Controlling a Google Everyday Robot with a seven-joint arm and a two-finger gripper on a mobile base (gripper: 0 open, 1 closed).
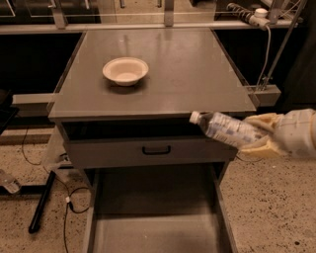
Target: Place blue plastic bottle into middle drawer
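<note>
My gripper (259, 133) comes in from the right edge, its cream fingers shut on the blue plastic bottle (224, 129). The bottle lies tilted, white cap pointing left and up, held in the air in front of the cabinet's right front corner, at the height of the grey drawer front (153, 150). Below it the middle drawer (153, 227) is pulled out wide, its flat grey floor bare. The bottle hangs above the drawer's right wall.
A cream round bowl (125, 70) sits on the grey cabinet top (197, 74). The closed drawer front has a black handle (156, 149). Cables and a black stand leg (42, 202) lie on the speckled floor at left. A power strip (249, 15) sits at back right.
</note>
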